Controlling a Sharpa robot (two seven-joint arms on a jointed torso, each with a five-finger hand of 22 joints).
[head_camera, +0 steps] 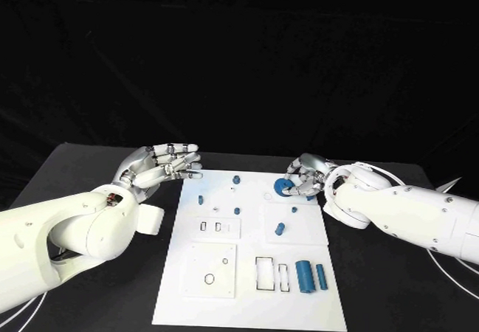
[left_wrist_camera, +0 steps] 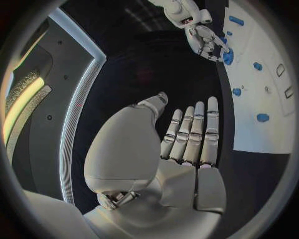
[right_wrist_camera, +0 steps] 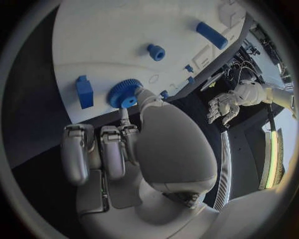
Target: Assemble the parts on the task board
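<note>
The white task board (head_camera: 250,299) lies in the middle of the table. At its far right edge my right hand (head_camera: 308,176) pinches a blue gear (head_camera: 284,187) between thumb and a finger. In the right wrist view the gear (right_wrist_camera: 124,93) sits low over the board (right_wrist_camera: 112,30), with the thumb against it and the other fingers (right_wrist_camera: 93,149) curled in. The left wrist view shows the same hand (left_wrist_camera: 209,37) on the gear (left_wrist_camera: 227,56). My left hand (head_camera: 163,165) hovers at the board's far left corner, fingers (left_wrist_camera: 193,134) straight and side by side, holding nothing.
Two blue cylinders (head_camera: 304,276) (head_camera: 321,277) lie at the board's near right beside narrow slots (head_camera: 265,274). Small blue parts (head_camera: 236,179) (head_camera: 280,228) dot the far half. A blue block (right_wrist_camera: 84,91) and a short peg (right_wrist_camera: 156,52) lie close to the gear.
</note>
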